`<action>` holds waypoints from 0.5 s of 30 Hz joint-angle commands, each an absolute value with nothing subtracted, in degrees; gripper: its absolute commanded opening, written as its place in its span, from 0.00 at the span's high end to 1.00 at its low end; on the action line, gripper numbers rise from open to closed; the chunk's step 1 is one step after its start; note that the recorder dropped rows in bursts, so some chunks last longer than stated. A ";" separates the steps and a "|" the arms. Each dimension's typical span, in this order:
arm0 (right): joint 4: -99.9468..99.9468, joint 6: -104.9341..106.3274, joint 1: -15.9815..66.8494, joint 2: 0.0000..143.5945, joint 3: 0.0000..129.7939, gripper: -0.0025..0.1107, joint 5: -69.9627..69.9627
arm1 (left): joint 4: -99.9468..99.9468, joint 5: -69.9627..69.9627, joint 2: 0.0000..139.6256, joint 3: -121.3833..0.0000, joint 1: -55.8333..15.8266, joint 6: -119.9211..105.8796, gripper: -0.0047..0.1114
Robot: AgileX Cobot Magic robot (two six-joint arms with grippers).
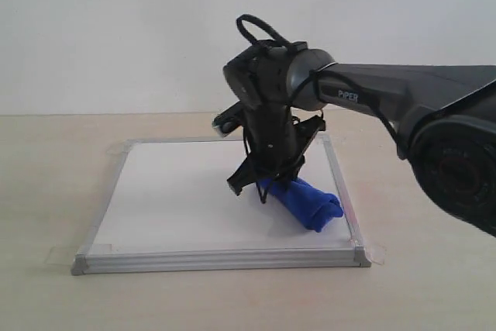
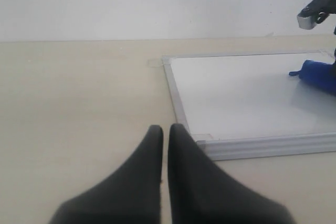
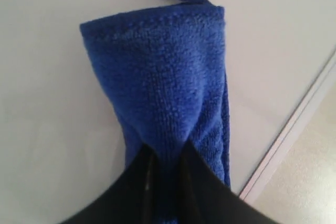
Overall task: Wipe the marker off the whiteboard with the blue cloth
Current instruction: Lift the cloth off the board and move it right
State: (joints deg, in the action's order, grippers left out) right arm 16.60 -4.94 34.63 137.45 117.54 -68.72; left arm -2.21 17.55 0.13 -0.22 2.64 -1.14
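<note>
The pale tabletop point(image 1: 46, 153) is spread beneath both pincers. The whiteboard point(image 1: 170, 199) is laid flat on it and taped at the corners, presumably so that it is not dragged along under a wipe. The right arm point(image 1: 372, 94) is extended over the board and angled steeply down. The blue cloth point(image 1: 308, 205) is clamped around its middle by the right pincer point(image 3: 165, 153). The rest of the roll is trailed out on both sides of the tips and lies on the board, near the frame. The low grip is judged to let the cloth be pressed down and swept. The left pincer point(image 2: 166, 132) is held over bare tabletop just outside a board corner, its fingers together on nothing, apparently parked clear of the wiping. The marker is not made out anywhere. The board around the right pincer appears white, so the wiping is judged nearly done, though the patch under the cloth is hidden.
</note>
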 commanded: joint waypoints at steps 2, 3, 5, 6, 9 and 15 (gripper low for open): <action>11.90 4.14 30.94 137.11 117.98 0.98 -69.96 | -2.33 17.59 0.00 0.00 2.77 -0.85 0.93; 11.78 1.96 30.03 136.98 117.98 0.98 -69.96 | -2.33 17.59 0.00 0.00 2.77 -0.85 0.93; 10.81 1.43 28.42 136.40 117.98 0.98 -69.96 | -2.33 17.59 0.00 0.00 2.77 -0.85 0.93; 10.10 1.43 27.64 135.84 117.98 0.98 -69.96 | -2.33 17.59 0.00 0.00 2.77 -0.85 0.93; 8.56 0.00 25.72 134.19 117.77 0.98 -69.96 | -2.33 17.59 0.00 0.00 2.77 -0.85 0.93; 8.39 0.00 24.13 128.15 117.77 0.98 -69.96 | -2.33 17.59 0.00 0.00 2.77 -0.85 0.93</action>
State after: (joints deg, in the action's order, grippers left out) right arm 8.42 0.00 24.76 131.38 117.54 -69.74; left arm -2.21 17.55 0.13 -0.22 2.64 -1.14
